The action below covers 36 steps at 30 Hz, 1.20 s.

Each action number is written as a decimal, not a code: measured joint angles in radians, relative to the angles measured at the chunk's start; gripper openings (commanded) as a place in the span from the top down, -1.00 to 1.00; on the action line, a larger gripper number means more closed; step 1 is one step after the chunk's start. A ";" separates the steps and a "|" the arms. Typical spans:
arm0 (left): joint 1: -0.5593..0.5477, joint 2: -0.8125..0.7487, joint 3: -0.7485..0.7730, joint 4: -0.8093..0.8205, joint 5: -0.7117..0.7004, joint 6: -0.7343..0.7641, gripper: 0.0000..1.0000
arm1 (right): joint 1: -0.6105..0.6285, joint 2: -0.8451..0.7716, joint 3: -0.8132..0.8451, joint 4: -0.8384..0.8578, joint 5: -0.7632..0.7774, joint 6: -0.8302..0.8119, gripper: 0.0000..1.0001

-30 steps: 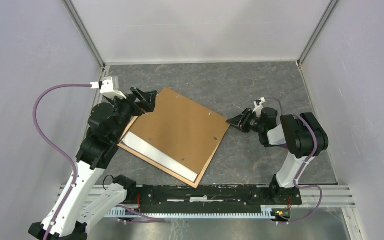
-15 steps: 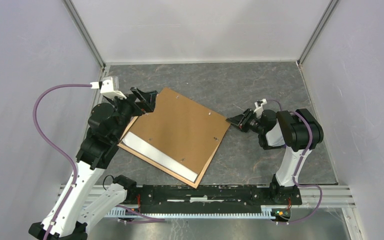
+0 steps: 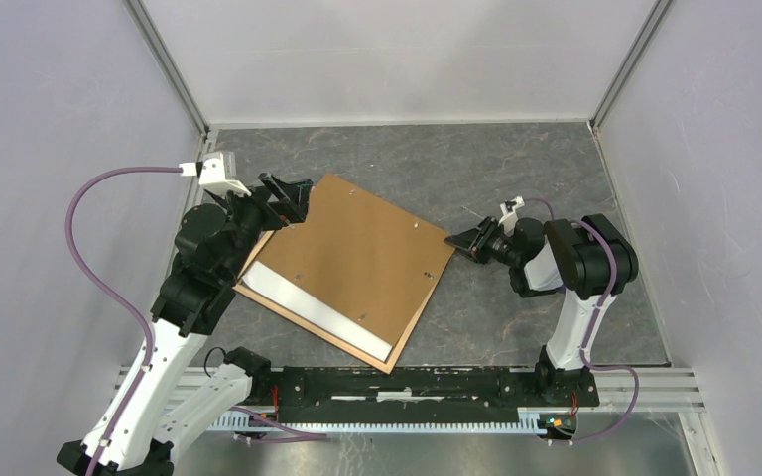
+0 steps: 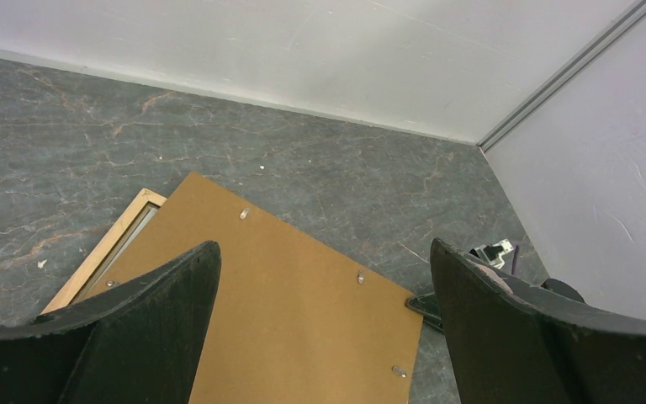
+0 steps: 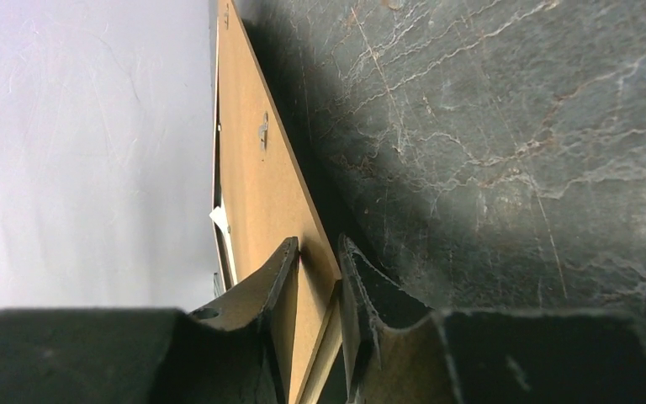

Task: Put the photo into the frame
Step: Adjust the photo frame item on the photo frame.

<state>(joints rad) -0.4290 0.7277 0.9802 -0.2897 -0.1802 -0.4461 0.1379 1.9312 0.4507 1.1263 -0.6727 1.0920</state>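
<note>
Right gripper [image 3: 452,240] is closing around the board's [image 3: 357,258] right corner, left gripper [image 3: 303,201] gapes above its far-left corner, and the photo [image 3: 317,315] shows beneath its near edge inside the frame [image 4: 97,261]; advise lifting the board slowly without dragging the photo.

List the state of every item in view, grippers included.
backing board, lying askew over the frame, one corner between closing fingers
frame, tan side up, mostly covered by the board
photo, white strip showing beside the board's near edge
left gripper, open above the board's far corner
right gripper, closing around the board's corner
</note>
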 measured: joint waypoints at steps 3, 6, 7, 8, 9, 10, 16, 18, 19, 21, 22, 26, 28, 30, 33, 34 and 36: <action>0.000 0.000 0.000 0.000 0.000 0.000 -1.00 | 0.001 0.000 0.010 -0.010 0.000 0.000 0.64; 0.000 0.000 0.000 0.000 0.000 0.000 -1.00 | 0.001 -0.003 0.024 -0.026 -0.008 0.008 1.00; 0.000 0.000 0.000 0.000 0.000 0.000 -1.00 | 0.002 -0.009 0.029 -0.031 -0.013 0.017 1.00; 0.000 0.000 0.000 0.000 0.000 0.000 -1.00 | 0.002 -0.017 0.034 -0.034 -0.020 0.025 1.00; 0.000 0.000 0.000 0.000 0.000 0.000 -1.00 | 0.002 -0.027 0.038 -0.035 -0.028 0.041 1.00; 0.000 0.000 0.000 0.000 0.000 0.000 -1.00 | 0.002 -0.038 0.039 -0.027 -0.034 0.061 1.00; 0.000 0.000 0.000 0.000 0.000 0.000 -1.00 | 0.001 -0.076 0.041 0.061 -0.079 0.218 1.00; 0.000 0.000 0.000 0.000 0.000 0.000 -1.00 | 0.001 -0.084 0.044 0.060 -0.089 0.242 1.00; 0.000 0.000 0.000 0.000 0.000 0.000 -1.00 | 0.001 -0.090 0.047 0.054 -0.095 0.251 1.00; 0.000 0.000 0.000 0.000 0.000 0.000 -1.00 | 0.001 -0.099 0.051 0.040 -0.104 0.266 1.00; 0.000 0.000 0.000 0.000 0.000 0.000 -1.00 | 0.000 -0.100 0.052 0.041 -0.111 0.277 1.00; 0.000 0.000 0.000 0.000 0.000 0.000 -1.00 | 0.002 -0.099 0.049 0.064 -0.131 0.356 1.00; 0.000 0.000 0.000 0.000 0.000 0.000 -1.00 | 0.006 -0.097 0.046 0.091 -0.143 0.389 1.00; 0.000 0.000 0.000 0.000 0.000 0.000 -1.00 | 0.012 -0.092 0.043 0.110 -0.160 0.414 1.00; 0.000 0.000 0.000 0.000 0.000 0.000 -1.00 | 0.030 -0.066 0.039 0.146 -0.187 0.449 1.00; 0.000 0.000 0.000 0.000 0.000 0.000 -1.00 | 0.035 -0.061 0.036 0.148 -0.192 0.457 1.00; 0.000 0.000 0.000 0.000 0.000 0.000 -1.00 | 0.046 -0.055 0.029 0.153 -0.196 0.466 1.00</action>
<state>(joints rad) -0.4290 0.7277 0.9798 -0.2897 -0.1799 -0.4461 0.1841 1.8767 0.4797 1.2793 -0.8692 1.5581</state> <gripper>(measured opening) 0.996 0.021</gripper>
